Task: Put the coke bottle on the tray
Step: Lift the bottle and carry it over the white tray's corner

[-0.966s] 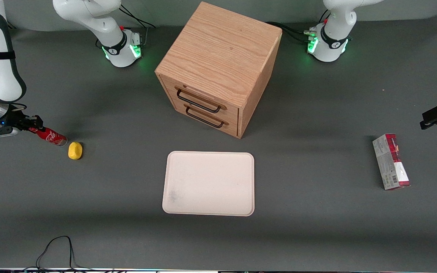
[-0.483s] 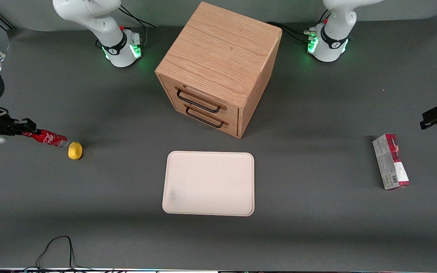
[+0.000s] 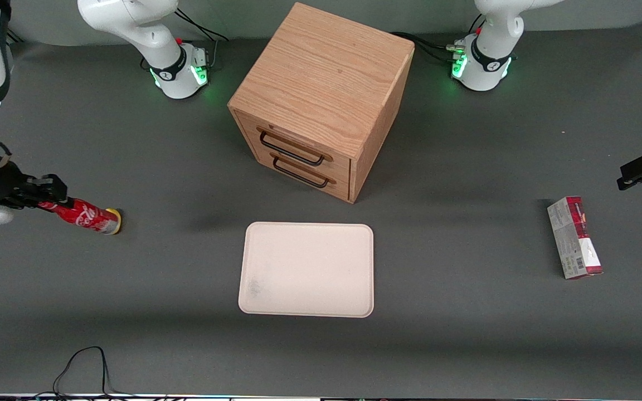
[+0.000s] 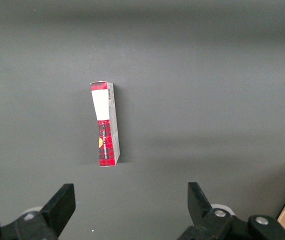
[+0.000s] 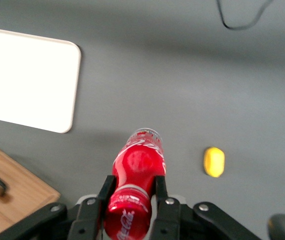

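Lifted since the earlier frames: bottle point(image 3: 86, 216) now hangs clear of the worktop point(image 3: 466, 334), base in line with the yellow lump point(image 3: 116, 219), which it partly hides in the front view. Earlier the bottle's base sat just short of the lump with a gap between; the gripper point(image 3: 48, 192) has also drifted slightly toward the middle of the frame.

Gripper at the far left edge of the front view, mid-height. Fingers point(image 5: 161, 192) closed narrowly on the bottle's neck end, one each side; the wrist view shows the red body point(image 5: 137, 185) sticking out past them, base pointing away, hanging about upright. Lump point(image 5: 214, 161) sits on the worktop well below it in that view, apart from the bottle.

Tray point(image 3: 307, 269) unmoved, lower centre of the front view, bare, well apart from the bottle. Its corner point(image 5: 27, 82) shows in the wrist view. Cabinet point(image 3: 321, 100) stands above the tray in the frame; carton point(image 3: 574, 236) lies at the right edge, toward the parked arm's end.

Judgement: grasp and lift look done; carry to the tray remains. Grip is at the neck with the body hanging straight below, so swing or slip during transit is the risk. Setting it down may need lowering close before release.
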`<state>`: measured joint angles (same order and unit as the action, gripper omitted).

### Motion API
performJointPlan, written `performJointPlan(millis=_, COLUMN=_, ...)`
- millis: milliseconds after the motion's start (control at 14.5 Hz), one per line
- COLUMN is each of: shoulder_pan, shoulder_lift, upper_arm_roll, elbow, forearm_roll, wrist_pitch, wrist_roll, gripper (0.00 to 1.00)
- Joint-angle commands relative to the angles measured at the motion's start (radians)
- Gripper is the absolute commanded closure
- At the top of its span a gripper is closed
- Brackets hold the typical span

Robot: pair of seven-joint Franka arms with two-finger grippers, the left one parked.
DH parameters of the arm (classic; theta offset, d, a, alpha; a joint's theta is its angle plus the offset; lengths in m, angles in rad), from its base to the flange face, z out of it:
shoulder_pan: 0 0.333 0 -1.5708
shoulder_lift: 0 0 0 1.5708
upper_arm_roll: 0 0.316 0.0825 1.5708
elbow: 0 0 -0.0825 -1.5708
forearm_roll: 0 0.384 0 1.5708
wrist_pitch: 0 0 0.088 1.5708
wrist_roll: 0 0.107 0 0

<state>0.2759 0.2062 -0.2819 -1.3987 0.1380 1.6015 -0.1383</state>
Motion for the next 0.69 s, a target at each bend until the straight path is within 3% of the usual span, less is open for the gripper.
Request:
performJointPlan(millis=0, shoulder_pan=-0.014, shoulder_lift=0.208, upper_arm_roll=0.097, elbow=0.333, forearm_roll=-0.011, wrist_pitch=-0.107, wrist_roll=0.106, gripper=1.00)
performJointPlan(millis=276, shoulder_pan=-0.012, shoulder_lift=0.340, upper_arm_roll=0.246, elbow=0.431, forearm_roll=-0.023, wrist_pitch=-0.045, wrist_roll=0.261, gripper=1.00)
performJointPlan(millis=621, shoulder_pan=-0.011, shoulder_lift=0.499, upper_arm_roll=0.435, elbow=0.429, forearm_roll=-0.178, wrist_pitch=0.159, wrist_roll=0.399, gripper=0.99)
